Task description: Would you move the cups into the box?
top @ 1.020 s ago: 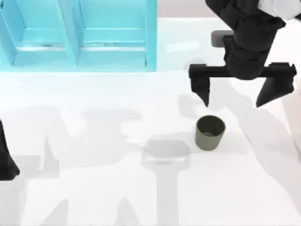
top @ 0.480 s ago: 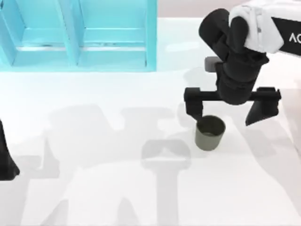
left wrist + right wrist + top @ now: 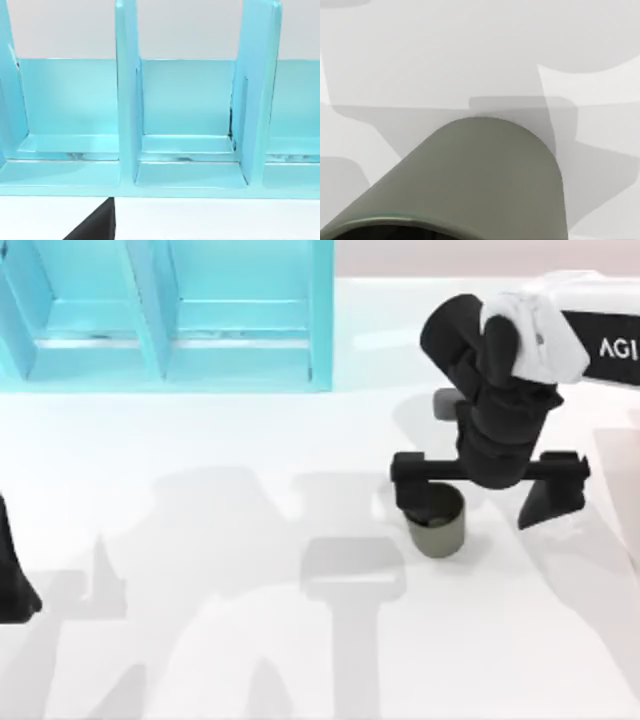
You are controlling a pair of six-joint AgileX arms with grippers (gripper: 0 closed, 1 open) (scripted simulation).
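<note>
**Right gripper lowered over olive-grey cup**

Since the earlier frames, the right gripper [image 3: 486, 498] has descended from the far side of the table toward the olive-grey cup [image 3: 437, 531], and the cup has shifted slightly to the left and away from the camera edge.

The olive-grey cup stands upright on the white table [image 3: 200, 640], right of centre, with its mouth facing up. One finger [image 3: 412, 490] of the right gripper overlaps the cup's far-left rim; the other finger [image 3: 548, 502] is well to the cup's right, apart from it. The jaws are spread wide and grip nothing. The cup sits toward the left end of the gap rather than centred between the fingers. In the right wrist view, the cup's side wall [image 3: 485, 175] lies close under the camera.

The light blue box [image 3: 170, 330], divided into compartments, stands at the far left of the table, well apart from the cup.

The left arm [image 3: 12, 575] is parked at the table's left edge; its wrist view faces the box compartments [image 3: 185, 105].
</note>
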